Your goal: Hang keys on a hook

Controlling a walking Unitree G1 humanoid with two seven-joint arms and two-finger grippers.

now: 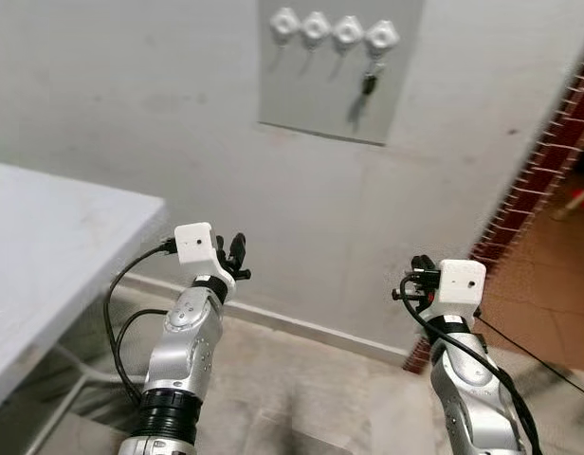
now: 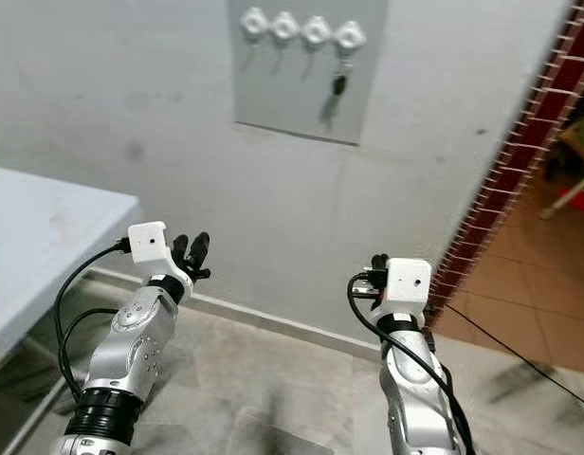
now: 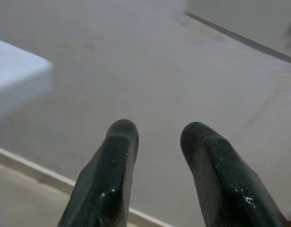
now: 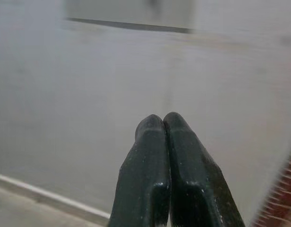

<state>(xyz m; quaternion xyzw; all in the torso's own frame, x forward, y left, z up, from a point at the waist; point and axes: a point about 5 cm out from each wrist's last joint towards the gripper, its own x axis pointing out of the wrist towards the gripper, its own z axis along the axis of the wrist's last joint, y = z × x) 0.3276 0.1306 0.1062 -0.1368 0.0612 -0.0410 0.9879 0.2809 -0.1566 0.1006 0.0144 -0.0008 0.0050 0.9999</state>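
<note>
The keys [image 1: 369,83] hang on the far wall, dangling from the rightmost hook [image 1: 381,37] in a row of four white hooks [image 1: 316,27]. They show as a small dark bunch just below that hook, casting a faint shadow down the panel. The other three hooks to the left carry nothing. All four hooks are fixed along the upper part of a grey panel [image 1: 301,100] mounted flat on the pale wall [image 1: 131,85].

Both arms are raised low in front of the wall, well below the panel and apart from the keys. The left gripper [image 1: 233,254] sits at lower left, pointing up toward the wall with its two black fingers [image 3: 110,175] spread apart and nothing between them. The right gripper [image 4: 163,124] is at lower right; its fingers are pressed together along their length, closed on nothing.

A white surface [image 1: 45,256] fills the near left, its corner reaching toward the left arm. A pale skirting strip [image 1: 301,324] runs along the foot of the wall above a grey stone floor [image 1: 301,398]. At the far right the wall ends at a brick edge [image 1: 548,161], with reddish tiled floor [image 1: 548,294] beyond it.
</note>
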